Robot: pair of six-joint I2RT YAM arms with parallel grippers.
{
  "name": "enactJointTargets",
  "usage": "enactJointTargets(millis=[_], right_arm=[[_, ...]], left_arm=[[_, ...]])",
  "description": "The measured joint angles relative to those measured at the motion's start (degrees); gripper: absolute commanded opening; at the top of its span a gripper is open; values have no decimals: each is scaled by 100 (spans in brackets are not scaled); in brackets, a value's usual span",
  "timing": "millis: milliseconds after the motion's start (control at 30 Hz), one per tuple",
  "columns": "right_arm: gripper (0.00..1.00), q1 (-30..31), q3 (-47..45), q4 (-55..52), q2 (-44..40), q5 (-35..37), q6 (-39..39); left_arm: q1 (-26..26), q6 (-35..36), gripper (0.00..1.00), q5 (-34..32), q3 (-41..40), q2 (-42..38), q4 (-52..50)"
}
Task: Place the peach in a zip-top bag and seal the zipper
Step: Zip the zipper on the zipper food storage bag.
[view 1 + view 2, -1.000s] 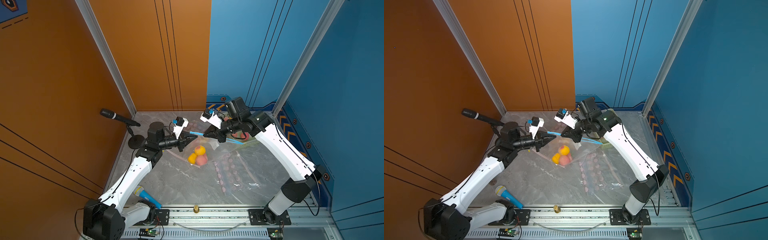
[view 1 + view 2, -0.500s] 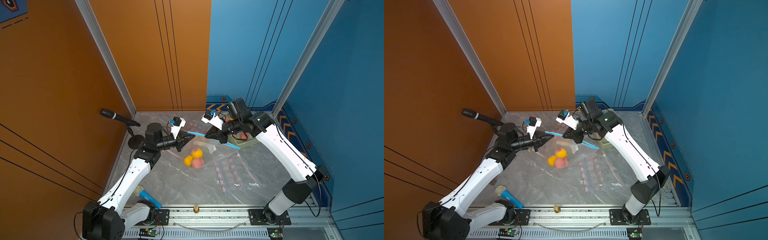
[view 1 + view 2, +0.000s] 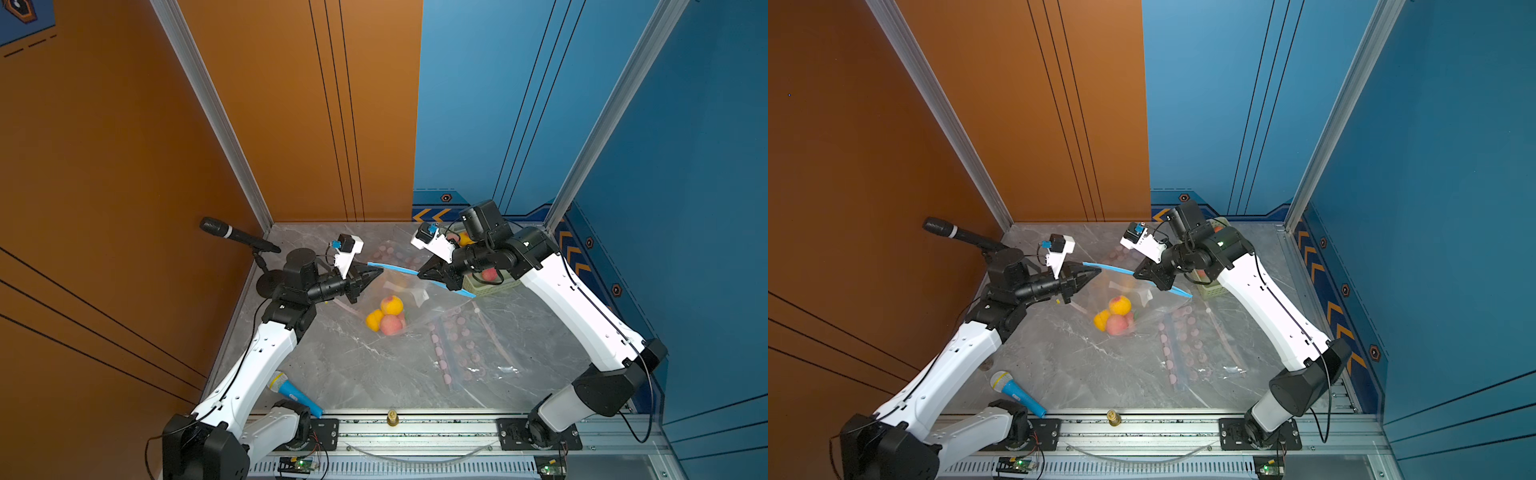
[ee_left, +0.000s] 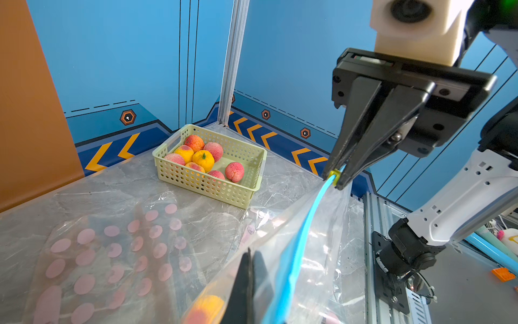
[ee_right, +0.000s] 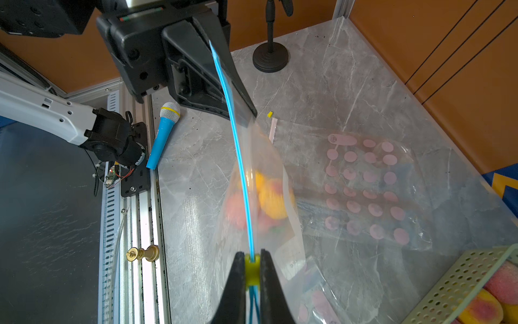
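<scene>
Grey marble table (image 3: 353, 374) lies between orange and blue walls. At left we see the left gripper (image 3: 374, 273) clamped shut on one end of the bag (image 3: 419, 307), by its blue zipper (image 3: 392, 268). Below the zipper, inside the clear bag, a peach (image 3: 390, 325) lies with two yellow fruits, low near the table. Further right, the right gripper (image 3: 422, 275) pinches the yellow slider (image 5: 251, 269) on the zipper. Behind it stands a basket (image 4: 210, 185) of fruit.
</scene>
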Motion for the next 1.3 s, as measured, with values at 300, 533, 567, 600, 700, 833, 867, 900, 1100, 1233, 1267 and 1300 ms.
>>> enactJointTargets(millis=[300, 533, 567, 600, 700, 833, 867, 900, 1100, 1233, 1267, 1300], right_arm=[[0, -146, -302, 0, -321, 109, 2], [0, -251, -461, -9, -470, 151, 2], [0, -271, -487, -13, -492, 151, 2], [0, -293, -514, -13, -509, 151, 2], [0, -378, -590, -20, -573, 153, 4], [0, -514, -678, -24, -667, 149, 7], [0, -535, -699, -26, -691, 149, 7], [0, -551, -728, -31, -713, 149, 7], [0, -568, -846, -52, -748, 151, 13], [0, -568, -874, -50, -748, 149, 31], [0, -568, -890, -52, -748, 149, 33], [0, -568, -911, -50, -748, 151, 39]], left_arm=[[175, -2, 0, -83, -2, -197, -79], [243, 0, 0, -192, -81, -271, -160], [258, 0, 0, -208, -90, -275, -164], [273, 0, 0, -216, -94, -280, -166], [315, 0, 0, -251, -107, -299, -168], [348, -2, 0, -304, -107, -315, -160], [348, -7, 0, -319, -109, -315, -153], [348, -17, 0, -326, -116, -315, -144], [380, -39, 0, -367, -186, -315, -122], [413, -42, 0, -389, -188, -334, -103], [424, -42, 0, -407, -195, -345, -103], [433, -42, 0, -413, -201, -356, -103]])
